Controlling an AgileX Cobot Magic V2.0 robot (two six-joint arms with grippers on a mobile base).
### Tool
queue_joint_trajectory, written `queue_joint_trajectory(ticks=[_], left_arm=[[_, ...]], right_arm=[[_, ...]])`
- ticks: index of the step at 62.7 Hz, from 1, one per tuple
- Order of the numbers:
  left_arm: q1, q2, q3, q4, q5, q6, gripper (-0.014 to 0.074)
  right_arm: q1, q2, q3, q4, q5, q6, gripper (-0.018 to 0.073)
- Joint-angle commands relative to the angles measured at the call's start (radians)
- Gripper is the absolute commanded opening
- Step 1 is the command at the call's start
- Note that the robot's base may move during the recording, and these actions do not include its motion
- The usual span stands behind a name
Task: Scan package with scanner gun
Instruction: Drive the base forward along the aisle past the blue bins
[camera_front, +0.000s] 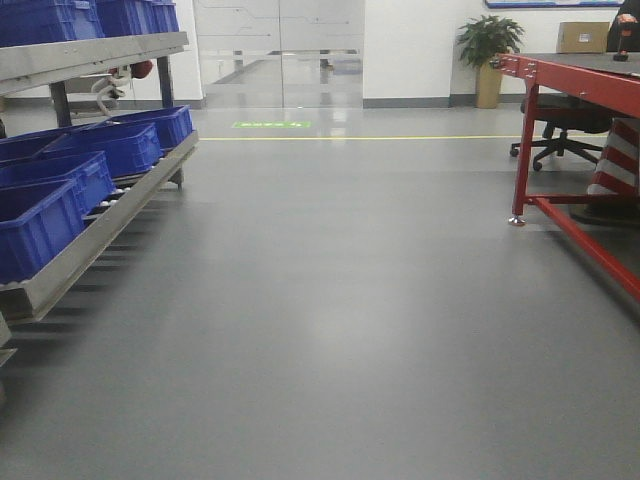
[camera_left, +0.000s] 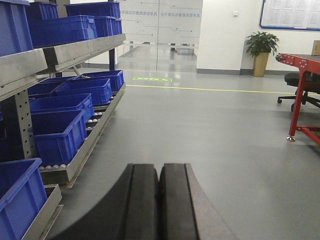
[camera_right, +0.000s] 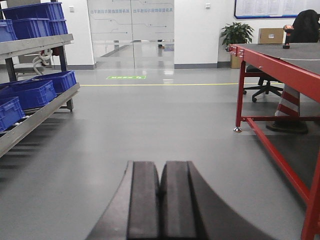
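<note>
**Step in hand (my judgement): approach.** Nothing is grasped and the scan is not begun.

1. Open grey floor (camera_front: 320, 330) lies ahead of the base. I would steer right across it toward the red table (camera_front: 570, 80), well clear of the shelving rack (camera_front: 90, 50) and its blue bins (camera_front: 60, 180) on the left.
2. I would stop square to the table's long edge, close enough for both arms to reach over the top. The table leg and its low cross-bar are the collision hazard.
3. The package (camera_front: 583, 37) appears to be the tan box at the far end of the tabletop. It is too small here to confirm a label.
4. A small dark-and-orange item near it, probably the scanner gun (camera_right: 287, 39), is unclear at this range.

**Arm pose.** Both arms sit low and level, pointing forward along the floor. The left gripper (camera_left: 159, 200) and right gripper (camera_right: 160, 200) each have their pads pressed together, with nothing between them. They must be opened before reaching.
</note>
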Motion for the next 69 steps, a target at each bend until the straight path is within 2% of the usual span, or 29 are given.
queue_joint_trajectory(ticks=[1, 69], left_arm=[[0.002, -0.003, -0.002, 0.003, -0.013, -0.001, -0.0111], [-0.002, -0.003, -0.002, 0.003, -0.013, -0.001, -0.0111]], right_arm=[[-0.006, -0.003, 0.000, 0.003, -0.021, 0.002, -0.0165], [-0.007, -0.003, 0.000, 0.003, -0.028, 0.002, -0.0165]])
